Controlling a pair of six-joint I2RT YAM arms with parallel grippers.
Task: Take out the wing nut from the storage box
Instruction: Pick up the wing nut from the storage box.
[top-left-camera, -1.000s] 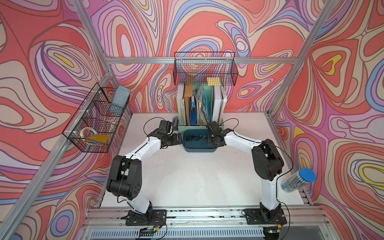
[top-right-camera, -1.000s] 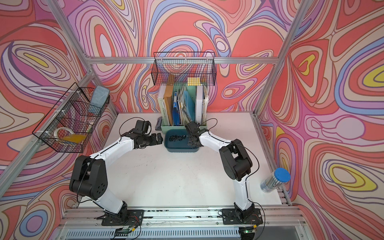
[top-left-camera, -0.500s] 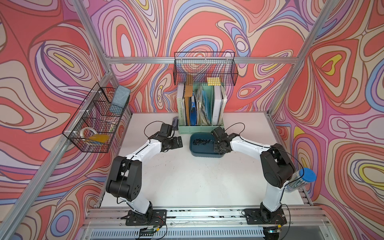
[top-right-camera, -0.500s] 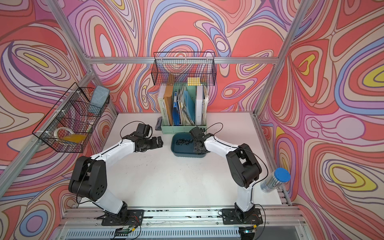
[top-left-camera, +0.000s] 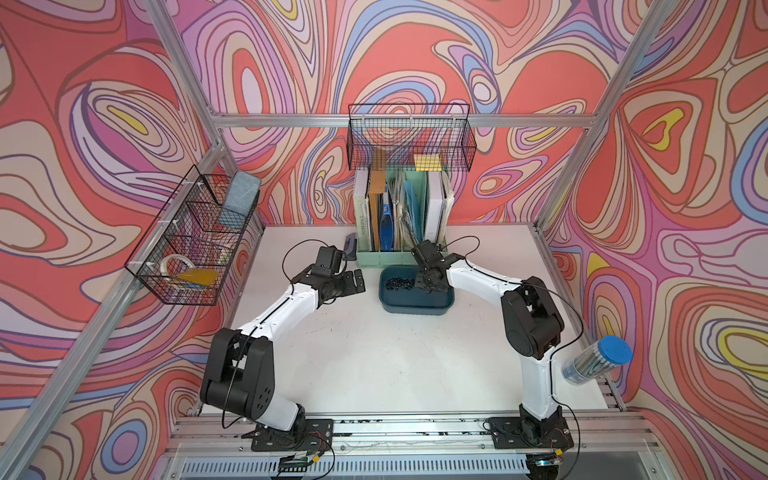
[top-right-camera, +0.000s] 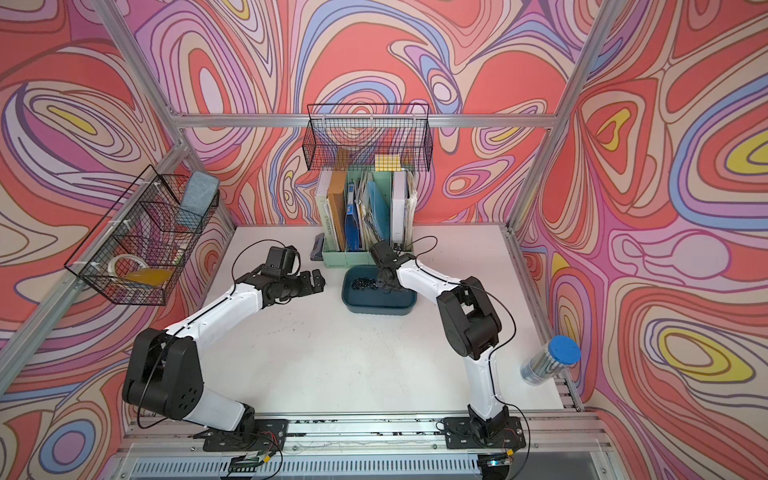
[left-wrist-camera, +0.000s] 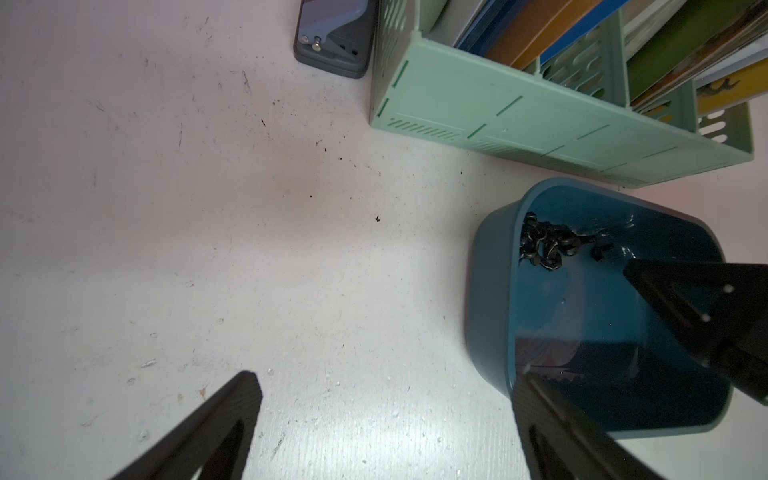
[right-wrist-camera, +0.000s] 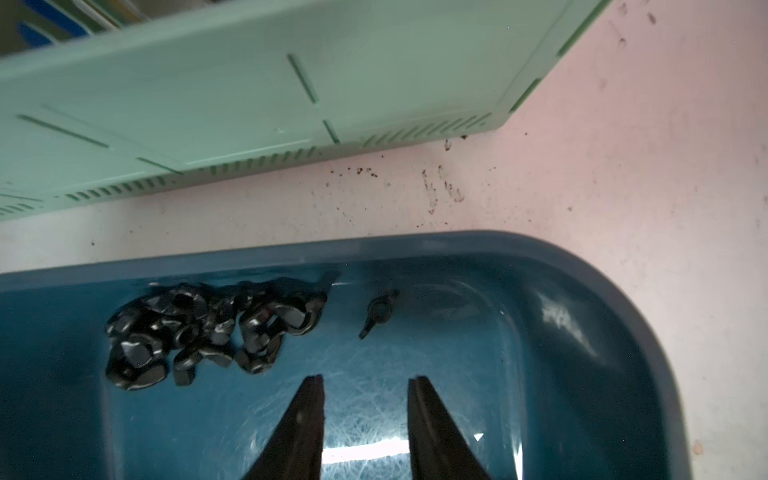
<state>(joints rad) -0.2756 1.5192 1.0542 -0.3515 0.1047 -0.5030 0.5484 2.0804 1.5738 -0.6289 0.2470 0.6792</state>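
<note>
Dragged the storage box (top-left-camera: 415, 308) off the front of the mint-green file holder (top-left-camera: 382, 258) within the last second, toward the front and the right arm's side, baring a strip of counter (top-left-camera: 374, 374) between the two. Nearest the front, at the right edge, noted a clear blue-capped tube (top-left-camera: 598, 361) holding thin sticks too small to name. Held the left end effector (top-left-camera: 358, 282) spread wide and empty, just beside the box end nearest that arm and apparently not touching it. Hung the right end effector (right-wrist-camera: 366, 379) inside the box, with fingers partly parted and nothing between them, over the scuffed floor. Had gripped nothing yet: found one lone wing nut (right-wrist-camera: 380, 311) lying on the box floor just ahead of those fingers, near the far wall, and a heap of black wing nuts (right-wrist-camera: 199, 328) bunched along the same wall beside it. Judged the task barely begun, with closing on a nut, lifting it and carrying it over the rim all left to do. Farther back, saw folders and papers standing in the file holder, a yellow block (top-left-camera: 428, 162) in the back wire basket (top-left-camera: 409, 141), and tape (top-left-camera: 176, 264), something yellow and a grey pad (top-left-camera: 241, 197) in the side wire basket (top-left-camera: 183, 291).
</note>
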